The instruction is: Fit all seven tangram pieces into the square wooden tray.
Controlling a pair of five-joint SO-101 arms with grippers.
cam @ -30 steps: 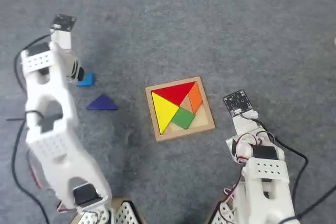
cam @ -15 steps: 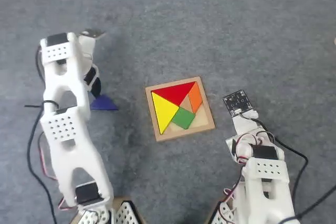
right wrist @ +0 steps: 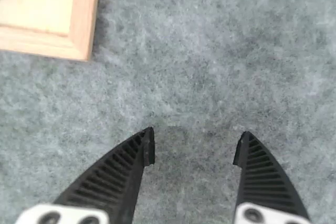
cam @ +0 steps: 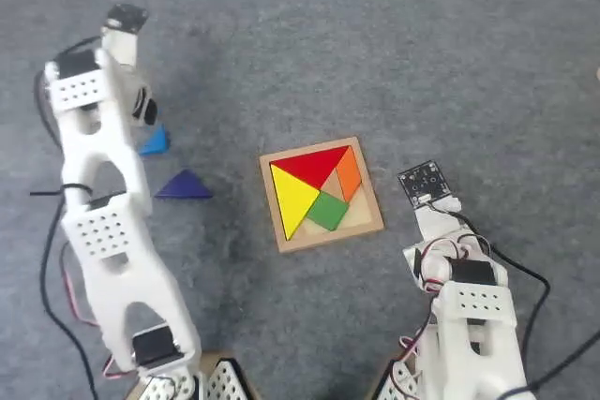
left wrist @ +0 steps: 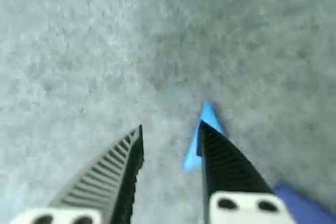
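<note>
The square wooden tray (cam: 373, 222) lies mid-table and holds a red triangle (cam: 317, 165), a yellow triangle (cam: 292, 200), a green square (cam: 328, 211) and an orange piece (cam: 349, 175). A light blue piece (cam: 156, 141) and a dark blue triangle (cam: 183, 185) lie on the mat to its left. My left gripper (left wrist: 170, 129) hangs open low over the mat, one finger (left wrist: 220, 161) partly covering the light blue piece (left wrist: 207, 114); the dark blue triangle (left wrist: 302, 203) lies just beyond it. My right gripper (right wrist: 196, 136) is open and empty over bare mat beside the tray's corner (right wrist: 81, 19).
Grey felt covers the whole table. The left arm (cam: 94, 166) stands along the left side and hides part of the light blue piece from above. The right arm (cam: 464, 297) sits at the front right, just right of the tray.
The left arm swung right over the light blue piece toward the dark blue triangle, then back to the far left. Both loose pieces lie about where they were. The right arm is still.
</note>
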